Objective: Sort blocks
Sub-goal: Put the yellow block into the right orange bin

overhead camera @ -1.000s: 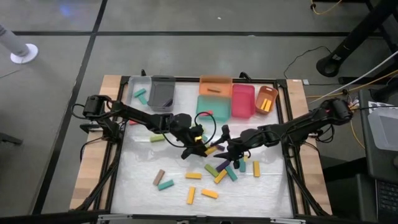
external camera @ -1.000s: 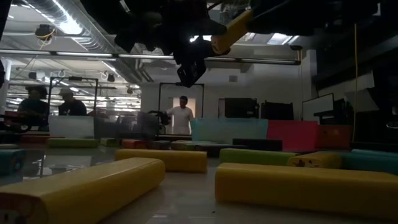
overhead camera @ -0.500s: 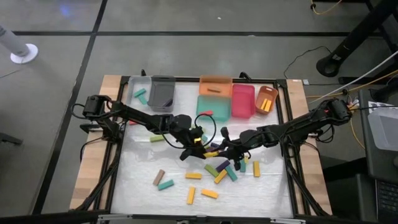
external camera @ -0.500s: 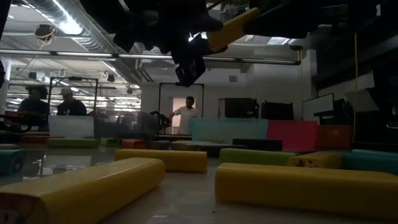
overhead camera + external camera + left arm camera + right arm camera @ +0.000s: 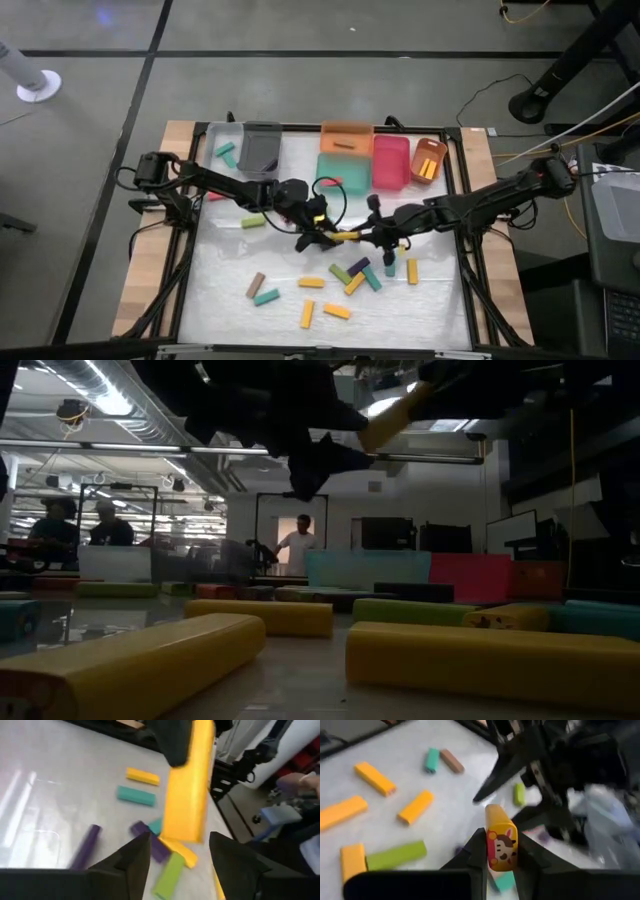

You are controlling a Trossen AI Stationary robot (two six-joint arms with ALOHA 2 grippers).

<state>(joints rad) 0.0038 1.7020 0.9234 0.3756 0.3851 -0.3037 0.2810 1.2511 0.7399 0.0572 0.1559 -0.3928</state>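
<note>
Grey floor, ceiling strip lights, people behind

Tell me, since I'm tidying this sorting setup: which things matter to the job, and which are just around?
In play:
- yellow block, clamped by the right gripper
- left gripper, open beside it
- loose blocks on the table
- bins along the far edge

Just around:
- cables on the floor
- people in the room behind

Two arms share a bench carrying six bins. Outside the bins, seen from above: six yellow blocks, four teal, two green, one purple, one brown. Three people stand in the room behind.
</note>
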